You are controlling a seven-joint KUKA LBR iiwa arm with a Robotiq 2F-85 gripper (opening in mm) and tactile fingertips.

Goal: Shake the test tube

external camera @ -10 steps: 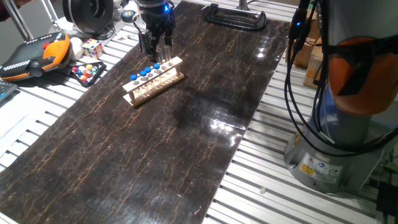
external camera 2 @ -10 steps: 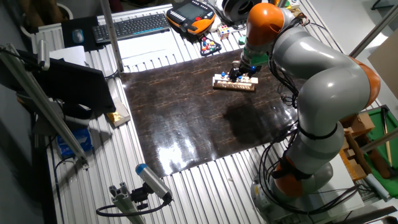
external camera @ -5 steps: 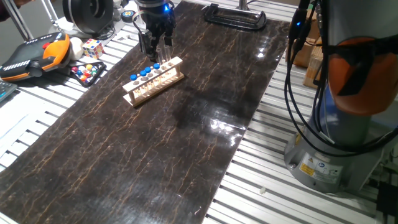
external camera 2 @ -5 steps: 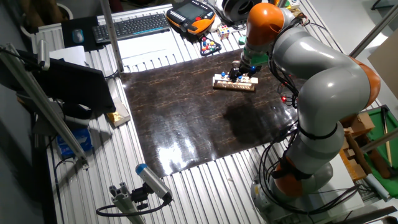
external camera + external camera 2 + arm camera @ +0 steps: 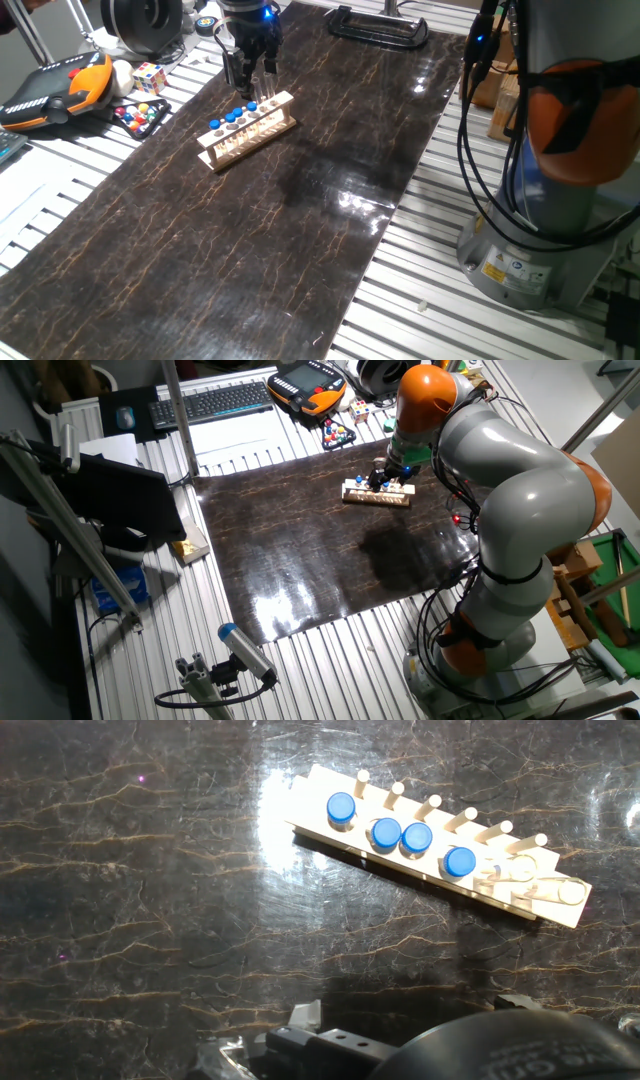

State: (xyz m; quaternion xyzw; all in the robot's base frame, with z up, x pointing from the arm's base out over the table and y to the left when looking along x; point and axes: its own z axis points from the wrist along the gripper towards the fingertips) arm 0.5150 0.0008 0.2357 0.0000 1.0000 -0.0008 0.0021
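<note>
Standing racked, the test tube (image 5: pixel 249 103) sits just below the pincer (image 5: pixel 250 78).

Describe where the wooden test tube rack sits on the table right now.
In one fixed view the wooden rack stands on the dark mat near its far left edge, just below the tool; the colourful balls lie to its left.

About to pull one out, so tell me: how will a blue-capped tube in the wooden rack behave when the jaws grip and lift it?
The test tube looks slim and clear, so probably light, slick and breakable: grip gently. It stands close beside other capped tubes, so neighbours may get nudged. The wooden rack looks small and light and might lift or tip with it.
</note>
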